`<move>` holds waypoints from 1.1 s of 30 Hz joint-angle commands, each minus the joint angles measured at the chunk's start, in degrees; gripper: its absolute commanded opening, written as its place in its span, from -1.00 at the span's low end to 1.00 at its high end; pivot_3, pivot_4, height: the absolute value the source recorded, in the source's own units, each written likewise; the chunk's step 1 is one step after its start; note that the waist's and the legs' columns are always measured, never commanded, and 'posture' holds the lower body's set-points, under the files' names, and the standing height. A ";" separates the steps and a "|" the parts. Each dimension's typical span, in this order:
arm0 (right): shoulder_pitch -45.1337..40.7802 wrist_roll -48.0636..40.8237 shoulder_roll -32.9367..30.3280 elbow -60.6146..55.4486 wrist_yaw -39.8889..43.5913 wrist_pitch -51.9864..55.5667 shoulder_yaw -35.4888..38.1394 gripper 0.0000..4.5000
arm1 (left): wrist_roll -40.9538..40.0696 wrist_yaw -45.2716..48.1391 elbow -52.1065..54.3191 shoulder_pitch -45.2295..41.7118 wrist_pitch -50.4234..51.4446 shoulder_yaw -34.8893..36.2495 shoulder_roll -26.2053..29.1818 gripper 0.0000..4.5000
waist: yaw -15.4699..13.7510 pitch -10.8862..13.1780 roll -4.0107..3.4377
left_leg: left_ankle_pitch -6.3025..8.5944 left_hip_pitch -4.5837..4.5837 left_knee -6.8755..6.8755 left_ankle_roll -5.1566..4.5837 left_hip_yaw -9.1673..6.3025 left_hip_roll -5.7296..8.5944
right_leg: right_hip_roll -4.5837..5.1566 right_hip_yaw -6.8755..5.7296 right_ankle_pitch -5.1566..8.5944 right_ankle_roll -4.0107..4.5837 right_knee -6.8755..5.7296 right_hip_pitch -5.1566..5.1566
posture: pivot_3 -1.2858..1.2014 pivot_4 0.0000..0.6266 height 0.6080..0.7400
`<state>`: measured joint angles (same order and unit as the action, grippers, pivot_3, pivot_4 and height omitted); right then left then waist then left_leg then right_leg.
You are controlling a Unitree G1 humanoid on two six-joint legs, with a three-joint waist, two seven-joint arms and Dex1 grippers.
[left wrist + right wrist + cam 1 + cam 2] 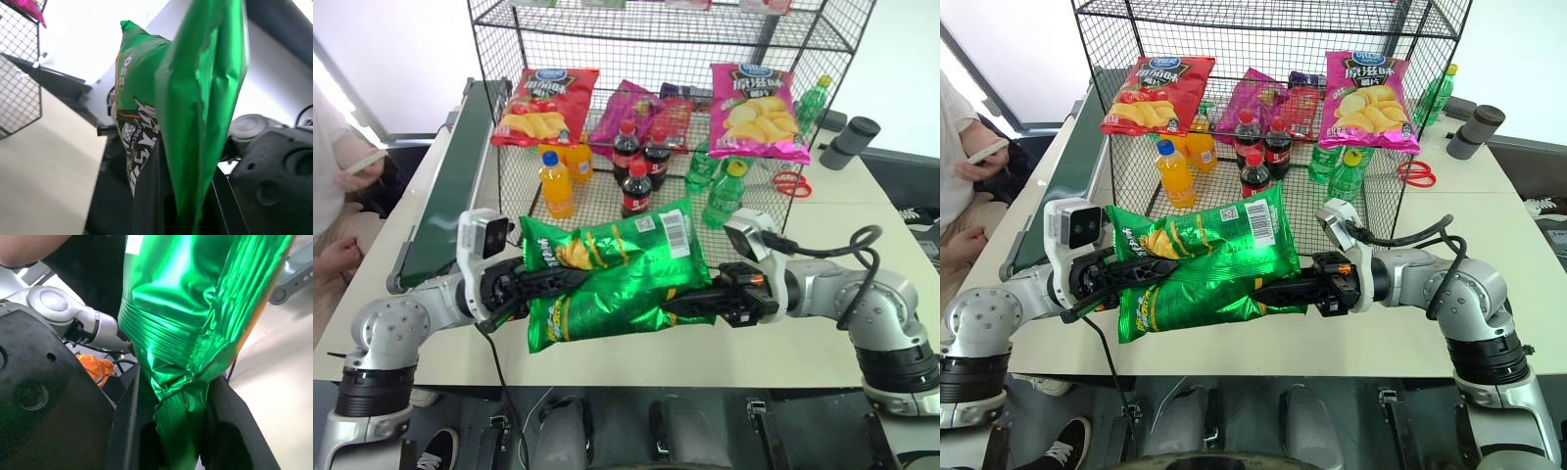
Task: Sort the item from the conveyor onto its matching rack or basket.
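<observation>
Both grippers have the green bag (607, 274) pinched between them, the left gripper (551, 279) clamped on one end and the right gripper (688, 299) squeezing the crumpled opposite edge, so the bag hangs in the air stretched from one to the other. It's off the conveyor (450, 186), so the pickup looks done. What's left is carrying it ahead to the rack (705, 39) just beyond both grippers.

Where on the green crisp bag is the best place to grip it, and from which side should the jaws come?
Grip the green crisp bag at its flat crimped end seams, one from each side. It hangs lengthwise between the left gripper and right gripper; both are already shut on those thin edges, sparing the puffy middle.
</observation>
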<state>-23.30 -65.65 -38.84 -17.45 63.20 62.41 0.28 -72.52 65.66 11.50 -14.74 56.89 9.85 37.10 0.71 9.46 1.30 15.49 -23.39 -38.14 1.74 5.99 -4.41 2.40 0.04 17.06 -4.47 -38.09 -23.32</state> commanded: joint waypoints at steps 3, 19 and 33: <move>0.34 1.57 -0.34 -1.63 1.73 -1.75 -0.64 -0.60 | 0.48 -0.34 0.62 -0.53 -0.71 1.38 -0.14 -1.00 | 0.02 0.00 0.00 | 0.00 0.00 0.00 0.00 0.00 0.00 | 0.00 0.00 0.00 0.00 0.00 0.00 | 0.03 -0.52 1.00; 1.06 7.18 -0.82 -1.00 3.28 -6.71 -0.42 -0.94 | -2.19 -1.98 2.72 3.46 -0.26 7.27 1.65 0.28 | 0.15 0.01 0.01 | 0.00 0.00 0.01 0.00 0.00 -0.02 | 0.00 0.01 0.00 0.00 0.01 -0.02 | 0.03 -0.52 1.00; -5.11 54.22 2.29 -2.54 -14.28 -58.49 -2.10 -0.94 | 10.59 -6.71 -3.78 6.03 -17.46 13.24 -3.28 0.28 | 0.35 0.02 0.01 | 0.00 -0.04 0.02 0.00 0.05 0.01 | 0.05 -0.02 0.00 0.00 0.06 -0.06 | 0.03 -0.52 1.00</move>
<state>-24.58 -20.17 -37.02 -20.81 55.10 12.61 -2.10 -60.97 59.53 4.41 -7.96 40.14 22.29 34.01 1.06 9.48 1.31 15.49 -23.43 -38.13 1.75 6.10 -4.40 2.46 0.06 17.06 -4.48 -38.06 -23.43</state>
